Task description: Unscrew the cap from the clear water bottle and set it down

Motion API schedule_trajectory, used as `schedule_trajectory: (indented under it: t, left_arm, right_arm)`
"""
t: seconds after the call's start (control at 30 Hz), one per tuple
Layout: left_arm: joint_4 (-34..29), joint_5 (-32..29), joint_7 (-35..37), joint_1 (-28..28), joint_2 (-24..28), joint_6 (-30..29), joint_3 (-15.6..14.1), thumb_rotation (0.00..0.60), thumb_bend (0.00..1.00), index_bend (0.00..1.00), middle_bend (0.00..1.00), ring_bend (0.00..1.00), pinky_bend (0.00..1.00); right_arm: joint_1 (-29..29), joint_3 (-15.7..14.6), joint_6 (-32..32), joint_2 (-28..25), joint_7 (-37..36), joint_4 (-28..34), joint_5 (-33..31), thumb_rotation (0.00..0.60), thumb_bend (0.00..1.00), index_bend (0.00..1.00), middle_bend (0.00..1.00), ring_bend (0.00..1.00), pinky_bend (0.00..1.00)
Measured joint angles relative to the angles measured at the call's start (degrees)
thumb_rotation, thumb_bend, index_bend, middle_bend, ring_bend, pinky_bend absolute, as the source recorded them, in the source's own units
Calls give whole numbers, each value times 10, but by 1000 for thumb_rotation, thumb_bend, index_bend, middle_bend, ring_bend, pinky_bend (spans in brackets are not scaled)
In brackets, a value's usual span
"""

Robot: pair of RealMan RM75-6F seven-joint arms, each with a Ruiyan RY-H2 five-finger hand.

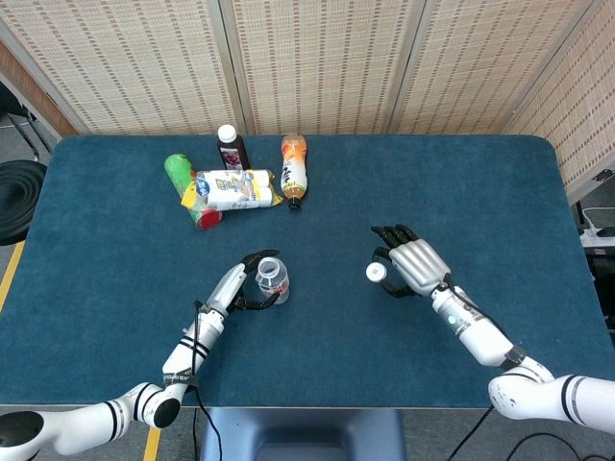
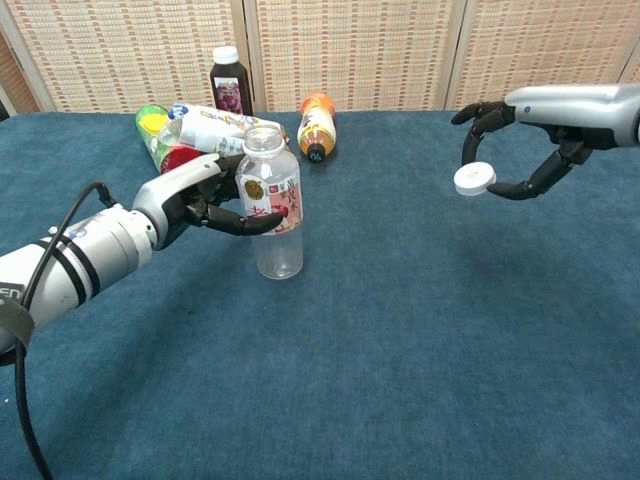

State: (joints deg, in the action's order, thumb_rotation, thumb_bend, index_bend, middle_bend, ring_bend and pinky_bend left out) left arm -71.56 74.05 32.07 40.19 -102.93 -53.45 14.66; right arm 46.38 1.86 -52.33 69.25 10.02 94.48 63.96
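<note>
Left hand (image 2: pixel 200 200) grips the clear water bottle (image 2: pixel 270 205), upright on the blue table (image 2: pixel 400 350) with its neck open, while the right hand (image 2: pixel 520 150) pinches the white cap (image 2: pixel 473 179) well off to the side (apparently above the cloth). Unscrewing looks finished; next, lower and release. Beyond lie spare drink bottles (image 1: pixel 235 182).

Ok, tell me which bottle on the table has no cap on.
The clear water bottle held upright by the left hand; its neck is open. The other bottles behind it are capped.
</note>
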Motion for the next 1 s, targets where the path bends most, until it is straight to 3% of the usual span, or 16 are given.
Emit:
schedule_trajectory:
  t: [0.13,0.37,0.7,0.9,1.0]
  left_arm:
    - [1,10,20,1,1,5,-4,600,376,3,158,4,18]
    - [11,45,45,2,1,-8,-19,600,376,0,135,0,17]
    - [21,76,61,0,-1,-42,-33,600,360,0,6,0,14]
    - [21,83,69,-1,3,-53,-36,600,349,0,0,0,11]
    - [20,87,70,-2,7,-58,-39,600,348,0,0,0,9]
  right_arm:
    - [-4,-2,4,9,6,-9,0,533,437,229,0,0,0]
    - [-10,-6,17,34,41,-28,-19,531,437,67,0,0,0]
    - [-17,-3,31,41,67,-27,-38,532,434,3,0,0,0]
    - [-22,3,26,29,66,-14,-31,533,312,0,0,0,0]
    - [-28,6,16,19,60,-2,-19,532,300,0,0,0,0]
